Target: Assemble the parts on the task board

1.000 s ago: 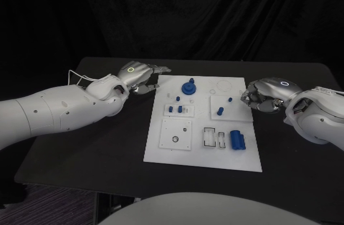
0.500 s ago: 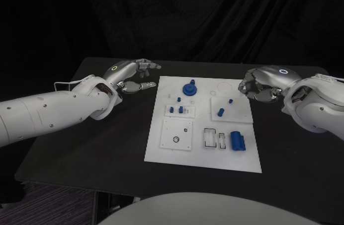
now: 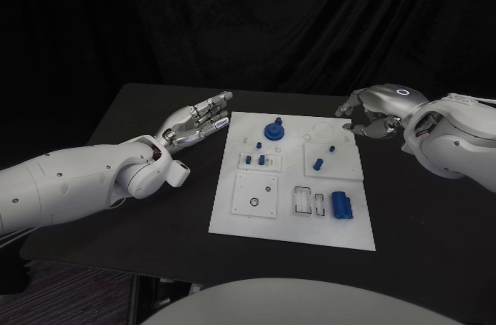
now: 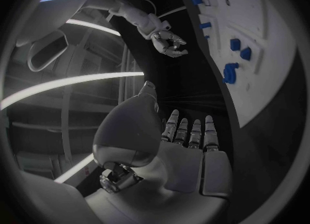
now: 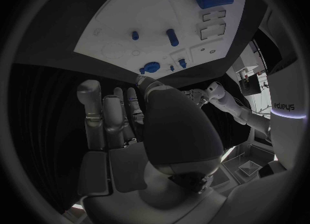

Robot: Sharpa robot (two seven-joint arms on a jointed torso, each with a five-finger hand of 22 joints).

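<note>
— Where is the task board [image 3: 292,224] seen?

— It is laid flat in the middle of the black worktop [image 3: 135,196], its long side running from near to far. Blue parts are carried on it: a round knobbed part [image 3: 273,130] stands at the far end, small pegs [image 3: 257,157] are set in a narrow oblong plate just nearer, two more pegs [image 3: 320,159] are seen on the plate to the right, and a larger blue block [image 3: 342,203] lies at the near right, beside two rectangular slots [image 3: 308,199].

— How is the left robot hand [image 3: 199,120] held?

— It is stretched out flat, fingers [image 3: 218,104] straight and close together, just left of the board's far left corner. Nothing is grasped by it; it is released. In the left wrist view the same flat palm [image 4: 184,154] is seen with the board's edge beside it.

— And the right robot hand [image 3: 370,117]?

— It is placed at the board's far right corner, over the worktop's far right. In the head view its fingers are curled inward; in the right wrist view they [image 5: 103,115] are seen fairly straight, side by side. No part is seen within it, and it is held partly open, not clenched.

— Is the board touched by either robot hand?

— No contact with the board or its parts can be made out.
</note>
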